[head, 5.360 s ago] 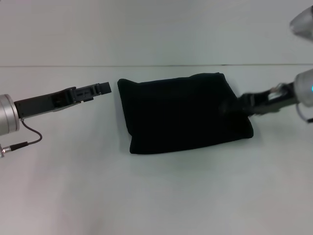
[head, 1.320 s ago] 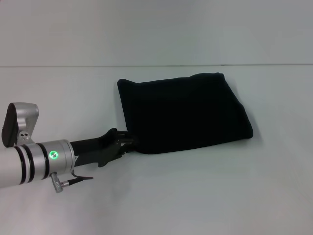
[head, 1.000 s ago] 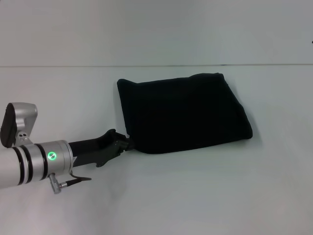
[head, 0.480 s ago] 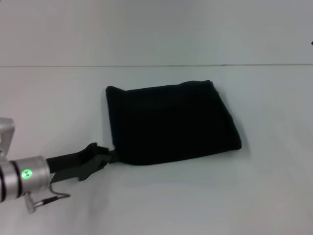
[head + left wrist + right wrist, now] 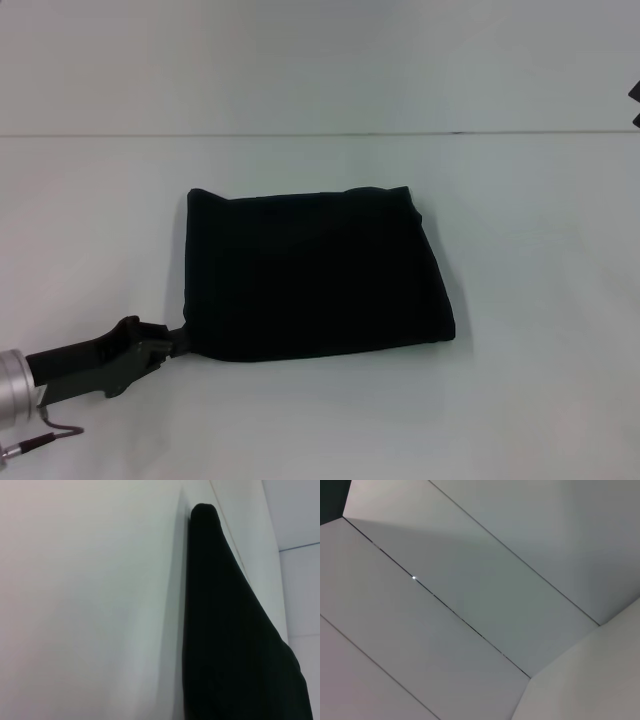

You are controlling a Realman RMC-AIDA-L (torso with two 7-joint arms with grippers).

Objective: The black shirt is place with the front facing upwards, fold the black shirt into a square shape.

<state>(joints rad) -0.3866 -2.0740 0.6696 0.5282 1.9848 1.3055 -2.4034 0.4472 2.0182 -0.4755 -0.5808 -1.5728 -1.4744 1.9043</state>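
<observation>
The black shirt (image 5: 310, 280) lies folded into a rough square on the white table (image 5: 530, 400), plain black side up, no lettering showing. My left gripper (image 5: 178, 340) reaches in from the lower left and is shut on the shirt's near left corner. In the left wrist view the black shirt (image 5: 235, 645) fills the side of the picture as a folded edge lying on the table. Of my right arm, only a dark sliver (image 5: 636, 100) shows at the far right edge, well away from the shirt.
The table's back edge (image 5: 320, 133) runs across behind the shirt, with a pale wall beyond it. The right wrist view shows only pale wall panels (image 5: 470, 605).
My left gripper has pulled back toward the near left, and the folded shirt has slid with it, nearer and to the left. The right arm has withdrawn from the shirt's right side.
</observation>
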